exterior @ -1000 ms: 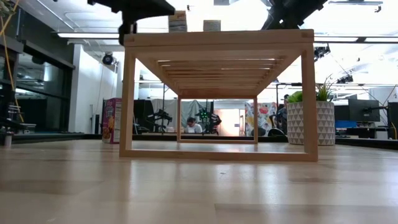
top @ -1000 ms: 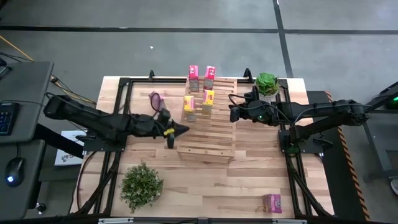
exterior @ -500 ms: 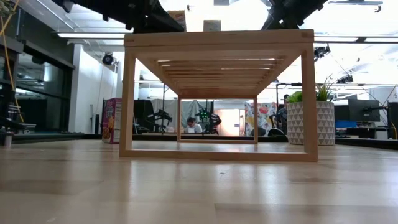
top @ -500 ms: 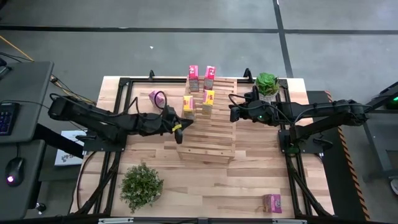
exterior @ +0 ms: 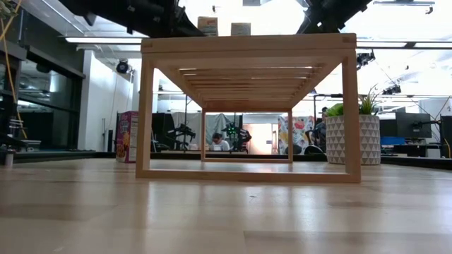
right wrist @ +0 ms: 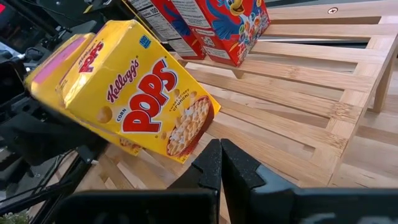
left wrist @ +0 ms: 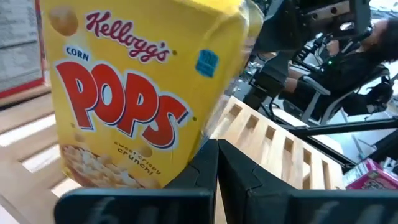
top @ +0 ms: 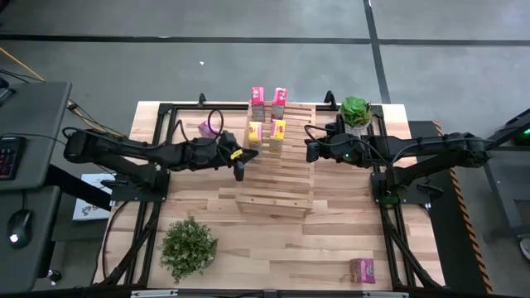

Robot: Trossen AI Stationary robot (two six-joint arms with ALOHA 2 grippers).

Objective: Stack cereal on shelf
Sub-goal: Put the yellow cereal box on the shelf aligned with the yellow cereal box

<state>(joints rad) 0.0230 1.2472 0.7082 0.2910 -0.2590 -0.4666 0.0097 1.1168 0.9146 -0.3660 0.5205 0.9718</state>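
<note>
Left gripper (top: 241, 157) sits at the shelf's (top: 277, 178) left edge, just above the slatted top, arm stretched in from the left side of the table (top: 331, 240). In the left wrist view its fingers (left wrist: 205, 171) are pressed together with nothing between them, and a yellow Corn Pops box (left wrist: 134, 93) fills the view right in front of them. Can't tell from these views whether the fingertips actually touch that box.

Right gripper (top: 312, 151) is at the shelf's right edge, about the same height. Its fingers (right wrist: 221, 165) are also pressed together and empty, pointing across the slats at the yellow boxes.

Cereal positions:
- Two red boxes (top: 268, 103) upright side by side on the slatted top at the far end of the shelf.
- Two yellow boxes (top: 266, 132) on the same top, nearer than the red ones, close together; in the right wrist view they appear tilted, but that may just be the camera angle.
- One pink box (top: 204, 129) on the table, left of the shelf, behind the left arm.
- Another pink box (top: 362, 270) on the table near the front right corner, well apart from the shelf.

Potted plant (top: 356, 112) at the far right of the shelf, a bushier plant (top: 189, 246) at the front left.
</note>
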